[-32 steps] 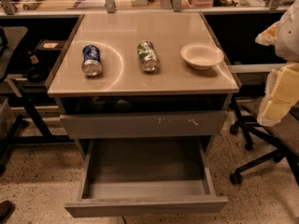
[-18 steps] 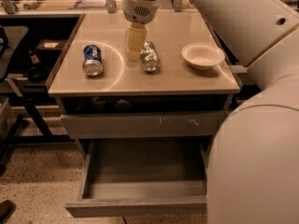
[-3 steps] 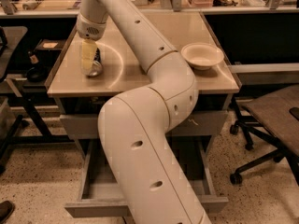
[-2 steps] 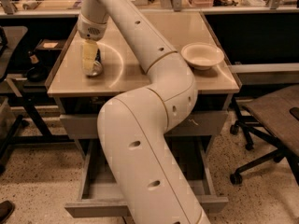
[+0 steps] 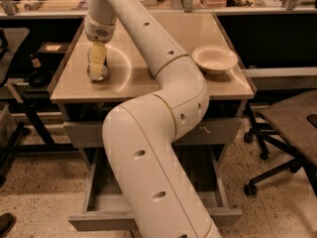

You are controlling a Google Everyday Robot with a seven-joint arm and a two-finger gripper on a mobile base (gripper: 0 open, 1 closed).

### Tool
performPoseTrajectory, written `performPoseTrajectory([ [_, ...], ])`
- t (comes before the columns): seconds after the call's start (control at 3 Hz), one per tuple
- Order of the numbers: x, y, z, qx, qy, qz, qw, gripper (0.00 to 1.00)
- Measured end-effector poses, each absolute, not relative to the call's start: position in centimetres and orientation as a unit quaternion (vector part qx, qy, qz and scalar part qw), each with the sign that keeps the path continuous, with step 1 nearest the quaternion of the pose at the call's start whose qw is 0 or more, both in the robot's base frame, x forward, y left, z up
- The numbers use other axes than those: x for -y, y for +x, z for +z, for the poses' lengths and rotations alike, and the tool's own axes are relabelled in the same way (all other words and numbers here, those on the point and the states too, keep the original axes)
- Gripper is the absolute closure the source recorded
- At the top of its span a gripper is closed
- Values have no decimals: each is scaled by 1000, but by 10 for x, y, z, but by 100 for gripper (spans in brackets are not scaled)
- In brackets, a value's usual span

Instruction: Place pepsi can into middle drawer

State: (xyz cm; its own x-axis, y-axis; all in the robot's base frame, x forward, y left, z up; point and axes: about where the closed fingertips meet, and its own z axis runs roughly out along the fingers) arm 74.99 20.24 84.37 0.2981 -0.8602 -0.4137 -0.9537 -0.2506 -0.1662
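The pepsi can (image 5: 98,74) lies on the left part of the tan tabletop (image 5: 148,78). Only its blue side and silver near end show. My gripper (image 5: 97,59) points down at a slant onto the can and covers most of it. The middle drawer (image 5: 101,200) stands pulled out below the table, its grey tray interior partly hidden by my arm (image 5: 148,167). My arm sweeps from the bottom of the view up across the cabinet front to the can.
A cream bowl (image 5: 214,59) rests at the right of the tabletop. A shut drawer front with white scuffs (image 5: 213,131) sits above the open drawer. An office chair (image 5: 290,128) stands to the right, a black table frame (image 5: 20,78) to the left.
My arm entered the view, hovered over the green-and-silver can, then swung left to the pepsi can. Over the last second the gripper has barely moved.
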Motion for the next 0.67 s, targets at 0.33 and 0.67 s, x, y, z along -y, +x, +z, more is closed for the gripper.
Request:
performPoseTrajectory([
  [0.33,-201,751,839,-579,-784,119,190,0],
  [0.67,-199,750,830,-579,-786,120,180,0],
])
